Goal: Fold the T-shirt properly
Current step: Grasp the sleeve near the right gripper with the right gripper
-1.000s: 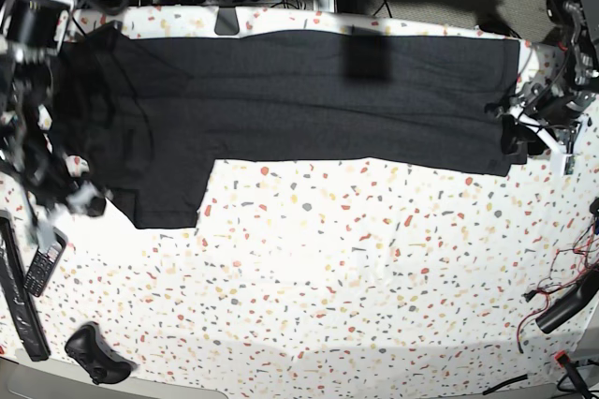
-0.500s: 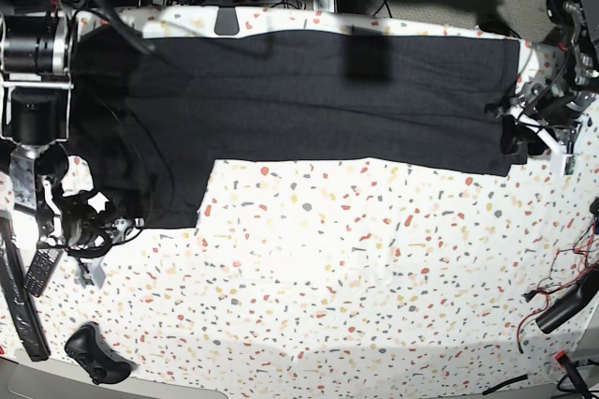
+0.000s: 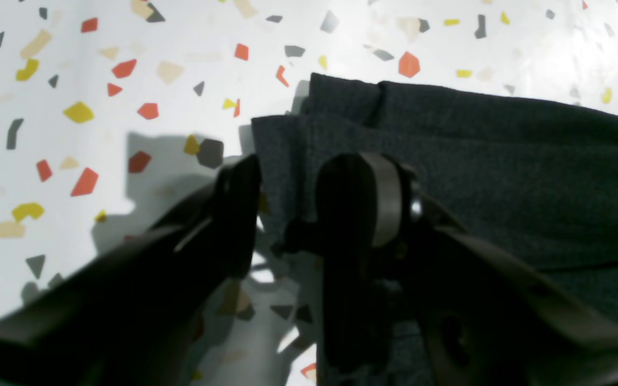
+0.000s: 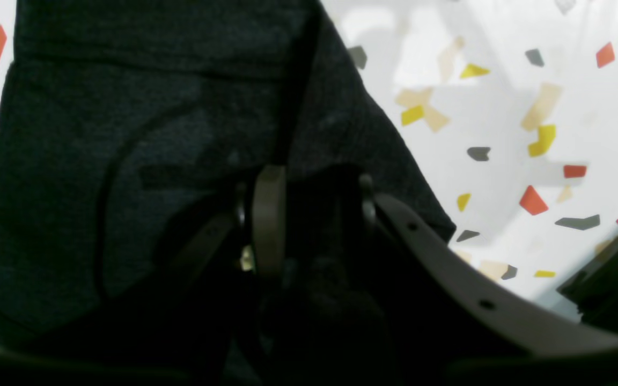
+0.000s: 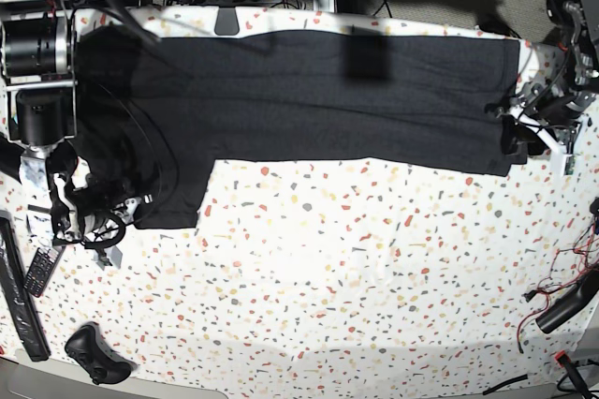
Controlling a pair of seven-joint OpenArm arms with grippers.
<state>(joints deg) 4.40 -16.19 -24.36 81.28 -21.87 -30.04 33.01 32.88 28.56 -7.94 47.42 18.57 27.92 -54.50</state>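
The large black short-sleeved fabric T-shirt (image 5: 309, 99) lies flat along the speckled worktop's (image 5: 356, 268) far edge. Judged light, limp, prone to bunching; take hold at corners. Left gripper (image 3: 287, 209) open astride the hem corner; right gripper (image 4: 314, 209) closing on the sleeve, grip unconfirmed.

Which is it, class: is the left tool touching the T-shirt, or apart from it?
Touching. In the left wrist view the left tool straddles the T-shirt corner, one finger pressed onto the cloth, the other at its edge.
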